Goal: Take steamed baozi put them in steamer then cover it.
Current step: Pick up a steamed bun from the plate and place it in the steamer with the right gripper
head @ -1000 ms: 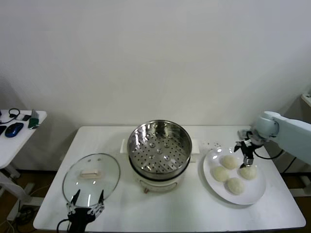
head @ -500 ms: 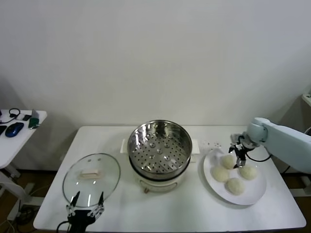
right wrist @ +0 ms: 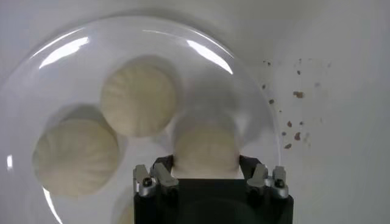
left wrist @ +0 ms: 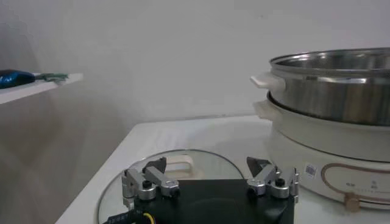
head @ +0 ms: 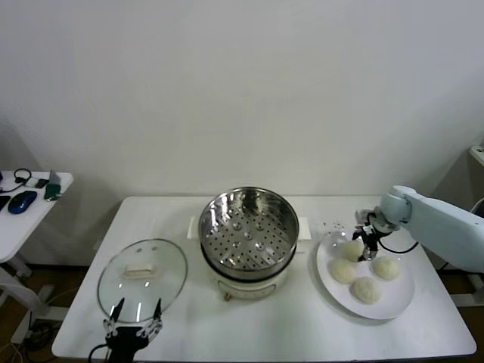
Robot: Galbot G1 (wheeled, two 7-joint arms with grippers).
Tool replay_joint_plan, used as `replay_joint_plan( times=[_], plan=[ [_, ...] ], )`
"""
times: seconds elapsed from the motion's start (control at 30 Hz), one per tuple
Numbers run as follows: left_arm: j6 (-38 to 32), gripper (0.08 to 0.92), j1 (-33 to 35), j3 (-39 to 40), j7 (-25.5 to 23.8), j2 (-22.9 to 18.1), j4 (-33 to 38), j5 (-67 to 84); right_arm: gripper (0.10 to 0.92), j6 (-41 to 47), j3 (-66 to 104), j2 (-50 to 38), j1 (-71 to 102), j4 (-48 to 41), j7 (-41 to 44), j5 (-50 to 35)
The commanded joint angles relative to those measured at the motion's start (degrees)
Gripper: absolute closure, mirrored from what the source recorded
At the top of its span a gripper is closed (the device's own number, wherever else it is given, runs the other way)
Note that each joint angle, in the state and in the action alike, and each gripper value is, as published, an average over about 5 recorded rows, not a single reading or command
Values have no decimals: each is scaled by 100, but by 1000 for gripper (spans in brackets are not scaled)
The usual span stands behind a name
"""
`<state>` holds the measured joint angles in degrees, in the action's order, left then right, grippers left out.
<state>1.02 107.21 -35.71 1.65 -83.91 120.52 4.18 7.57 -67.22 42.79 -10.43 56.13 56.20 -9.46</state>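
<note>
The right gripper (head: 365,248) was down on the white plate (head: 401,299) at the right of the head view, its fingers (right wrist: 159,175) drawn in against both flanks of one steamed baozi (right wrist: 206,149) — a grasp on the bun, by the look of the right wrist view, though the bun sat on the plate, not lifted. That bun lay squarely between the fingertips; being round, it offered no long axis to line up on. The steamer (head: 247,229) stood at centre frame, well apart to the left of the plate, so the right arm was plainly the nearer one for the carry. The left gripper (head: 133,316) sat parked at the lower left, fingers spread wide, just at the near rim of the glass cover (head: 142,278) lying flat on the table (head: 302,325). Count — four baozi, all on the plate; none in the steamer; one cover, one steamer, one plate.
</note>
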Motion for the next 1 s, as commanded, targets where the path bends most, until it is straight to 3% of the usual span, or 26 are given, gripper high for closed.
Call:
replay_joint_plan(
  times=[0.03, 0.3, 0.53, 0.73, 1.0],
  plan=[
    [1, 177, 1, 6, 6, 1, 17, -5, 304, -136, -538, -141, -853, 396, 127, -281],
    [20, 177, -24, 63, 20, 11, 45, -38, 304, -1452, -2516, 477, -4031, 1191, 349, -1225],
    [38, 177, -6, 46, 47, 75, 105, -19, 304, -3116, -2814, 1632, -5268, 1842, 350, -1467],
    [40, 177, -3, 25, 77, 97, 134, -5, 304, -4199, -2706, 2683, -4832, 1961, 202, -743],
    [39, 177, -38, -13, 104, 83, 194, 4, 304, -4697, -2145, 3326, -3367, 997, -112, 859]
  ],
)
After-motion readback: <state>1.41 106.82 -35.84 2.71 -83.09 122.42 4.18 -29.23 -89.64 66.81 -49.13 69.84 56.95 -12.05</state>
